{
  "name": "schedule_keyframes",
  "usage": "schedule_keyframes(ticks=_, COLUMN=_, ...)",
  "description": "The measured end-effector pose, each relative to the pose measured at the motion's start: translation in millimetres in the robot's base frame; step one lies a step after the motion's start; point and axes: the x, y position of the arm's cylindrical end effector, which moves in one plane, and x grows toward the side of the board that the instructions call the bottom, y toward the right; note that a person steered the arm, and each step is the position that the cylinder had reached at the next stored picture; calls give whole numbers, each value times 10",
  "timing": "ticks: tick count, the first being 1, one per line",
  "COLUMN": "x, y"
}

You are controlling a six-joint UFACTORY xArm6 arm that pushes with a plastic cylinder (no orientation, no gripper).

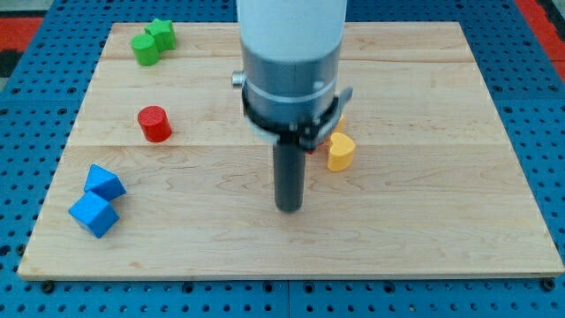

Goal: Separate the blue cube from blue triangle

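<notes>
- You work on a wooden board (424, 230) whose near-left corner holds both task blocks; that corner leaves little room toward the left and near edges, while the middle and right of the board lie wide and bare.
- The blue cube (94, 215) sits nearest that corner, and the blue triangle (105, 183) touches it on its far side, so no gap shows between them.
- My tip (290, 208) stands on the board near the centre, well apart from both blues and to their right. There is no hand to open or close here, only the bare rod, and it holds nothing.
- In my judgement, you should come round and push the triangle farther or rightward, into open wood, never toward the edges.
- Stay clear of the red cylinder (155, 124), which stands farther off; the yellow block (340, 152) and the green blocks (153, 41) pose no hindrance.
</notes>
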Motion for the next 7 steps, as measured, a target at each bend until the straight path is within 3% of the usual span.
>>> schedule_keyframes(ticks=1, x=601, y=-444)
schedule_keyframes(ticks=4, x=442, y=-2392)
schedule_keyframes(ticks=5, x=-167, y=-2421)
schedule_keyframes(ticks=6, x=-457, y=-2111)
schedule_keyframes(ticks=7, x=-291, y=-1877)
